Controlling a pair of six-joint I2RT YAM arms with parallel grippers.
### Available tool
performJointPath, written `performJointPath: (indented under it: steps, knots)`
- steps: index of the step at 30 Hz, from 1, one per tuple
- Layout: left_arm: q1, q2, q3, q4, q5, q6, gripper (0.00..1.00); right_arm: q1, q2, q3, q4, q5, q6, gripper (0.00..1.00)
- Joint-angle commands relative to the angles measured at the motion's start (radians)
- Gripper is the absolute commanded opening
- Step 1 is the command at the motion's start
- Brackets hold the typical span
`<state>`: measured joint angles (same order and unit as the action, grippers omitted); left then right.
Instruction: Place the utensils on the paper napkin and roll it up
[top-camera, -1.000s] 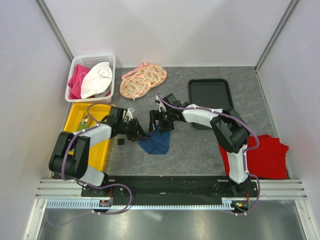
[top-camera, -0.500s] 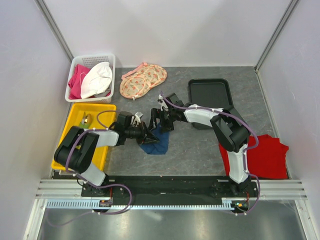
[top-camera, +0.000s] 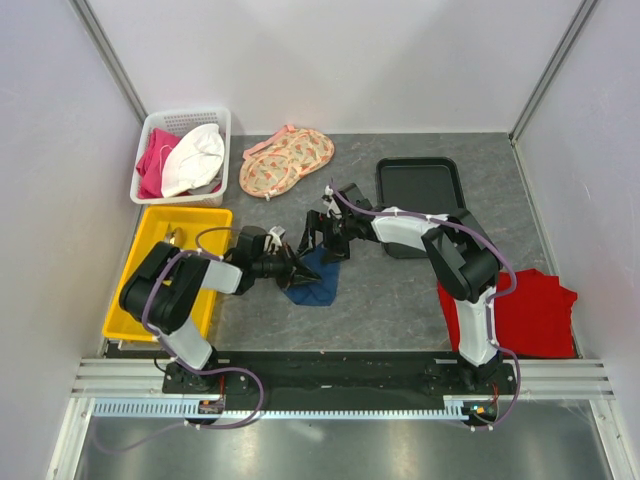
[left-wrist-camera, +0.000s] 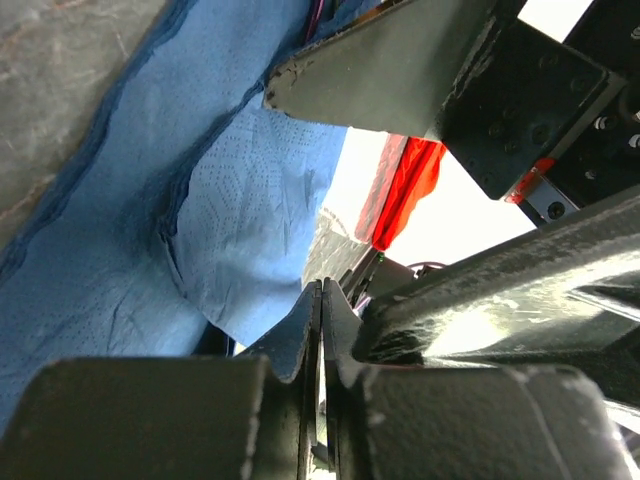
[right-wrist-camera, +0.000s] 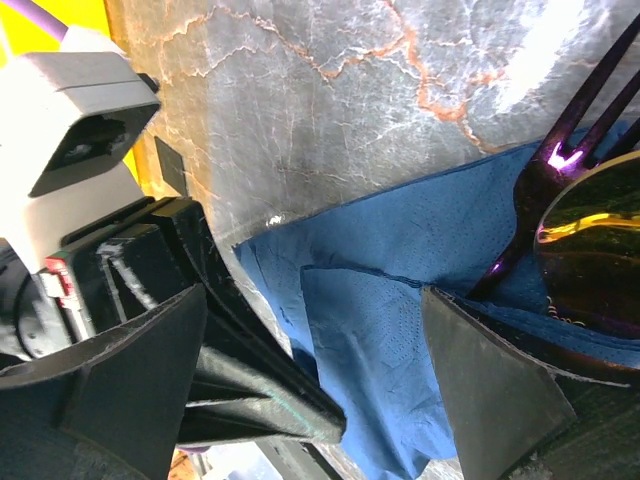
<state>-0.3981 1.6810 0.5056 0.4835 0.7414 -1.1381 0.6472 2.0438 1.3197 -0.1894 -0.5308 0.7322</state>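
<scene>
The paper napkin (top-camera: 318, 282) lies crumpled and partly folded on the grey table, dark blue in the top view and lighter blue up close (right-wrist-camera: 400, 300). A raised fold of the napkin (left-wrist-camera: 250, 200) runs down into my left gripper (left-wrist-camera: 322, 300), whose jaws are pressed together on its edge. From the left, that gripper (top-camera: 297, 268) meets the napkin's left side. My right gripper (right-wrist-camera: 310, 370) hovers open just above the napkin, one finger on each side of the fold. The utensils rest on the napkin's far part: a dark fork (right-wrist-camera: 545, 190) and a gold spoon head (right-wrist-camera: 595, 240). The right gripper (top-camera: 325, 243) hides them in the top view.
A yellow bin (top-camera: 205, 216) stands under the left arm. A white basket (top-camera: 185, 118) of cloths and a peach floral fabric (top-camera: 287, 160) sit at the back left. A black tray (top-camera: 420, 185) is at the back right, a red cloth (top-camera: 540, 310) at the front right.
My left gripper has slid right to the napkin's left edge and closed. The napkin has bunched a little narrower. My right gripper stays over its far edge, jaws slightly wider.
</scene>
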Motion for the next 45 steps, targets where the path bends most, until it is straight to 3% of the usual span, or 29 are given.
performJointPath:
  steps: [1,6,14,22,33,45]
  knots:
    - [-0.013,0.055,0.039,0.073,-0.089,-0.046,0.04,0.019,0.062,-0.043,-0.053,-0.009,-0.011,0.98]
    - [-0.016,0.1,0.065,0.075,-0.111,-0.048,0.02,0.019,0.065,-0.048,-0.044,-0.021,0.001,0.98]
    - [-0.021,0.108,0.137,-0.251,-0.217,0.093,0.02,0.014,0.047,-0.042,-0.03,-0.032,0.003,0.98]
    - [-0.022,0.105,0.134,-0.316,-0.244,0.132,0.02,0.002,0.01,-0.033,-0.033,-0.029,-0.016,0.98]
    - [-0.024,0.1,0.132,-0.299,-0.24,0.15,0.02,-0.014,-0.057,-0.02,-0.015,-0.1,0.03,0.98]
    - [-0.022,0.095,0.122,-0.267,-0.215,0.159,0.02,-0.015,0.004,-0.086,0.117,-0.119,0.145,0.98]
